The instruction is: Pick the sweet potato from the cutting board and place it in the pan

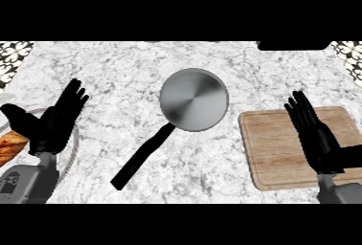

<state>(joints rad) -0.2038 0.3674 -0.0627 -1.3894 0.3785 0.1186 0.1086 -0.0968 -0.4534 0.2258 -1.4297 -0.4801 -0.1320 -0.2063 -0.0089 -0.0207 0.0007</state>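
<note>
- Hovering at three o'clock over the pale wooden cutting board (293,148), the black right hand (316,139) has straight, empty fingers.
- At nine o'clock, the black left hand (53,122) rests with fingers spread, holding nothing.
- The round steel pan (193,99) sits centre on the marble table (106,72).

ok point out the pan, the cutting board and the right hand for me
pan (193,99): head view, middle of its round steel bottom.
cutting board (272,143): head view, bare wood left of the hand.
right hand (315,135): head view, its palm, fingers straight over the board.

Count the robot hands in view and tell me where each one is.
2. The black left hand is open at the view's left, beside a white plate's rim. The black right hand is open over the wooden cutting board.
</note>
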